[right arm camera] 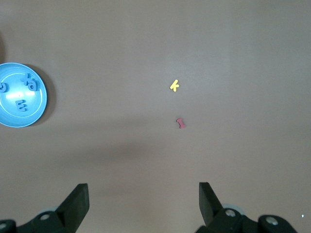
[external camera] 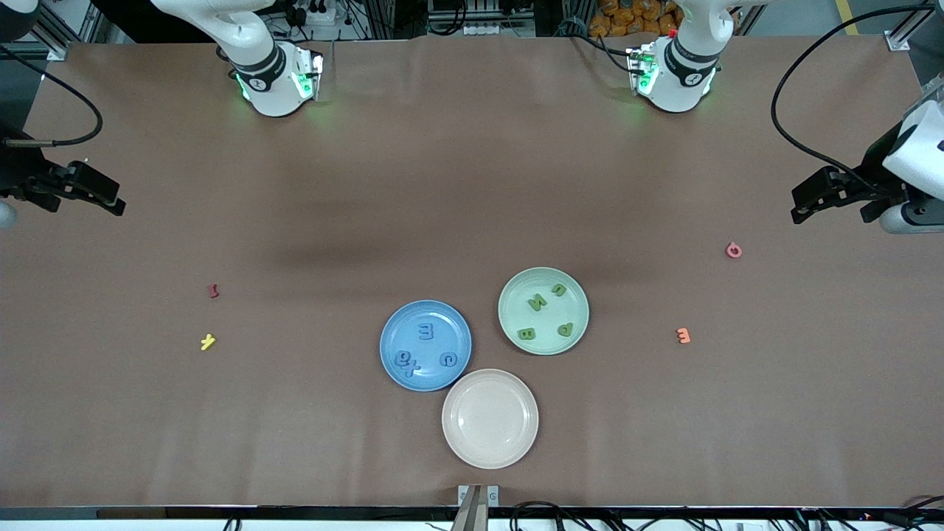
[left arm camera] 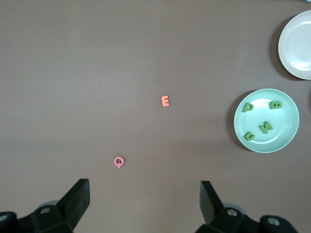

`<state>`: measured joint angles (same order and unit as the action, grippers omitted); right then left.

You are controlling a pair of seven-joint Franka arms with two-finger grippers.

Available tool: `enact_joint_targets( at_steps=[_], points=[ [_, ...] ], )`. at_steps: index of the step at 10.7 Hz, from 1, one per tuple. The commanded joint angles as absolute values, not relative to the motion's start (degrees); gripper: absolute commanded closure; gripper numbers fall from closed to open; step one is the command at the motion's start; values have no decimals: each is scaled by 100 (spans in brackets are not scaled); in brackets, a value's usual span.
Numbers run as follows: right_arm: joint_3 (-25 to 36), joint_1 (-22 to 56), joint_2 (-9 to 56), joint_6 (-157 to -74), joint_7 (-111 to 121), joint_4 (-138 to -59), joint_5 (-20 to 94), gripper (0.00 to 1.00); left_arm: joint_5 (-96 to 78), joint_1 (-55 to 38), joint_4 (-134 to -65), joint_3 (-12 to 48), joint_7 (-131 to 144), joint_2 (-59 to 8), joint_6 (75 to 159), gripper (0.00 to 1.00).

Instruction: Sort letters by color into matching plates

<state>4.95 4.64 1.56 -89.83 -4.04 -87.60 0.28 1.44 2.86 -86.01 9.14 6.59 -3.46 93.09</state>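
The blue plate (external camera: 394,332) lies near the table's middle with several blue letters (external camera: 426,331) in it. Beside it, toward the left arm's end, the pale green plate (external camera: 510,308) holds several green letters (external camera: 538,301). My left gripper (external camera: 830,203) hangs open and empty high over the left arm's end of the table, away from both plates. My right gripper (external camera: 85,195) hangs open and empty over the right arm's end. The left wrist view shows the left gripper (left arm camera: 145,194), the green plate (left arm camera: 286,119) and its green letters (left arm camera: 266,127). The right wrist view shows the right gripper (right arm camera: 144,196) and the blue plate (right arm camera: 35,104).
An empty beige-pink plate (external camera: 490,418) lies nearer the front camera than both plates, touching the blue one. A pink letter (external camera: 733,250) and an orange letter (external camera: 683,335) lie toward the left arm's end. A red letter (external camera: 214,290) and a yellow letter (external camera: 208,342) lie toward the right arm's end.
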Motion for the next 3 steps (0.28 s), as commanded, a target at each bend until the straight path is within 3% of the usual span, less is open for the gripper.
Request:
enact_joint_targets(
  at_steps=[1,3],
  points=[
    [483,483,176,-8921,-483,-8692,-53,0,-17,308,-8684,914,483,-229,9290,0],
    [483,483,176,-8921,-483,-8692,-53,0,-140,308,-8692,923,475,-229,9290,0]
  ],
)
